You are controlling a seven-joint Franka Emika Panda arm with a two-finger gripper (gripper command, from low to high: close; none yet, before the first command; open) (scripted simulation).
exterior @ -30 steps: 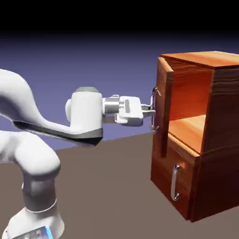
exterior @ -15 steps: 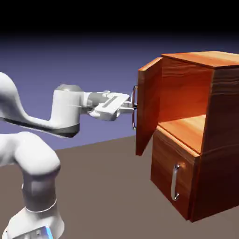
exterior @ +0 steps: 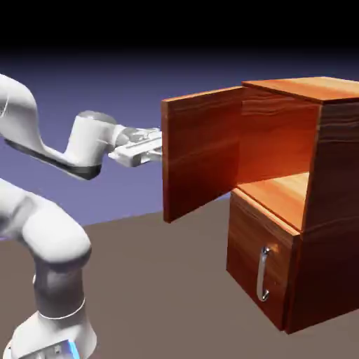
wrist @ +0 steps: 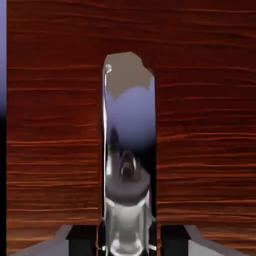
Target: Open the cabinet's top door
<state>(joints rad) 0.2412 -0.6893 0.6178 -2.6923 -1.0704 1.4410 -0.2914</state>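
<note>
Cabinet [exterior: 308,210] stands on the tabletop [exterior: 161,280], tall axis upright. We see its top door [exterior: 200,154] swung wide open, directly ahead of our gripper [wrist: 128,245], its free edge pointing toward the arm. We have the gripper clamped on the door's silver handle [wrist: 129,150], whose long bar runs up and down between the fingers.

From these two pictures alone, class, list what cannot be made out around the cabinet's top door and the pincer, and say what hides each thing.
- Exterior view: the pincer's fingertips and the top door's handle are hidden behind the swung-out top door.
- Exterior view: the cabinet is cut off by the right edge.
- Hand view: the handle fills the middle and most of the pincer is cut off by the bottom edge.
- Hand view: the lower panel is out of frame.
</note>
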